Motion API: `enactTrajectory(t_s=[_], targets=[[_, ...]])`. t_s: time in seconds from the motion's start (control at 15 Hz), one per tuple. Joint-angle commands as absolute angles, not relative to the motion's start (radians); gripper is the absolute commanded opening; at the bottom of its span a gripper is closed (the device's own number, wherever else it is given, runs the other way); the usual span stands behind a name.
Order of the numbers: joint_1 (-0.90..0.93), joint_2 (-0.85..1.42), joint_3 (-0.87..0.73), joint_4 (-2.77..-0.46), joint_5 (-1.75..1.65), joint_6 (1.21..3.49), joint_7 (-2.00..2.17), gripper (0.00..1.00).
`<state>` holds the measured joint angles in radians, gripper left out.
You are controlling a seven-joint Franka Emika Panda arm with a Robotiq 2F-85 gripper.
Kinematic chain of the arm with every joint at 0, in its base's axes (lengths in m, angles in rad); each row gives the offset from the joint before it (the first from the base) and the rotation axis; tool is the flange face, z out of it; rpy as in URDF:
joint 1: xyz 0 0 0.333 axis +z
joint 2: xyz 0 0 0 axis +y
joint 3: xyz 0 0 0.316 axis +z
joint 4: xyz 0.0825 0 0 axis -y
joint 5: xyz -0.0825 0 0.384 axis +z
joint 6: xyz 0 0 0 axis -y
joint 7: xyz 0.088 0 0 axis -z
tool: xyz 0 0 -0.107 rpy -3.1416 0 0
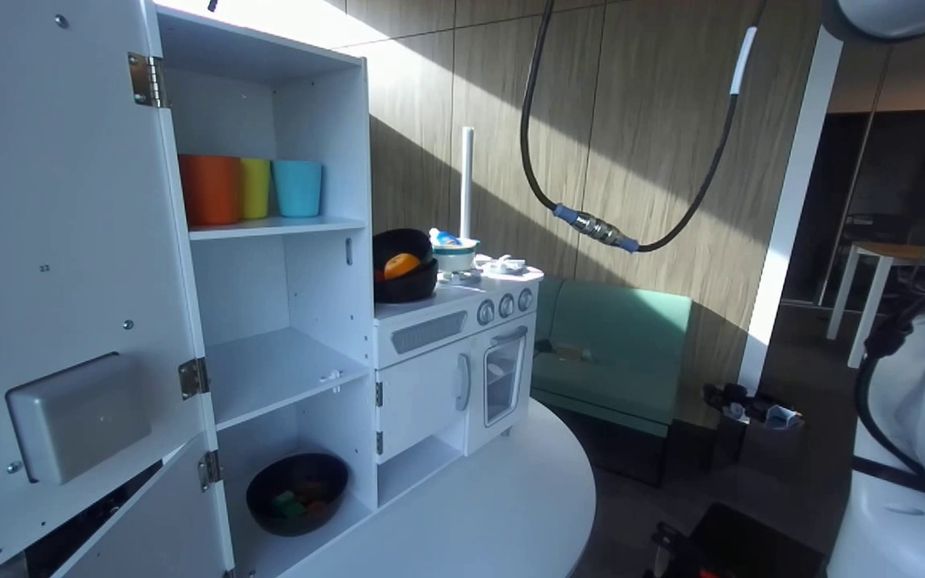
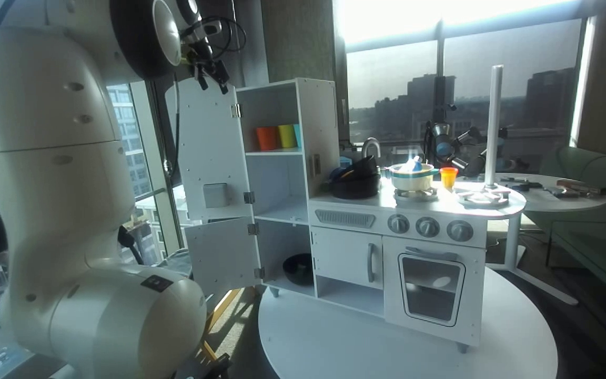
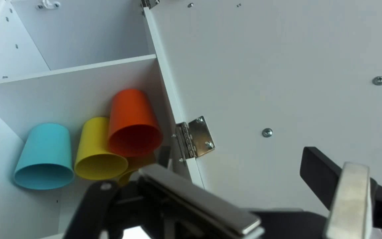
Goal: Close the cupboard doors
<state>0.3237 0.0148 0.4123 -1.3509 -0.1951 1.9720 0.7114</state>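
Near the open upper door [image 3: 277, 76] of the cupboard [image 2: 320, 116], my jaws stand wide apart, gripping nothing; beyond, orange, yellow and blue cups [image 3: 95, 141] share a shelf [image 3: 65, 96]; farther down, the lower door [image 2: 221, 258] stands open, a black bowl [image 2: 299, 269] in the bottom compartment [image 2: 282, 239]

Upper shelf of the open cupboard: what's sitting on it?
An orange cup, a yellow cup and a blue cup. Behind the orange cup, the wrist view shows something else yellow, mostly covered by the cups and the fingers; I can't tell what it is.
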Motion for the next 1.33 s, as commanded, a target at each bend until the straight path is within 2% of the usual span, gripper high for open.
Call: enactTrajectory(t_s=[0.0, 0.6, 0.67, 0.93, 1.0, 1.27], targets=[[0.39, 0.159, 0.412, -1.122, -0.33, 1.939, 0.769, 1.0], [0.54, 0.338, 0.436, -0.798, -0.511, 1.959, 0.799, 1.0], [0.596, 0.335, 0.365, -0.804, -0.466, 1.969, 0.787, 1.0], [0.682, 0.388, 0.316, -0.756, -0.421, 1.948, 0.76, 1.0], [0.654, 0.392, 0.367, -0.773, -0.43, 1.964, 0.754, 1.0], [0.674, 0.407, 0.393, -0.769, -0.396, 1.924, 0.732, 1.0]])
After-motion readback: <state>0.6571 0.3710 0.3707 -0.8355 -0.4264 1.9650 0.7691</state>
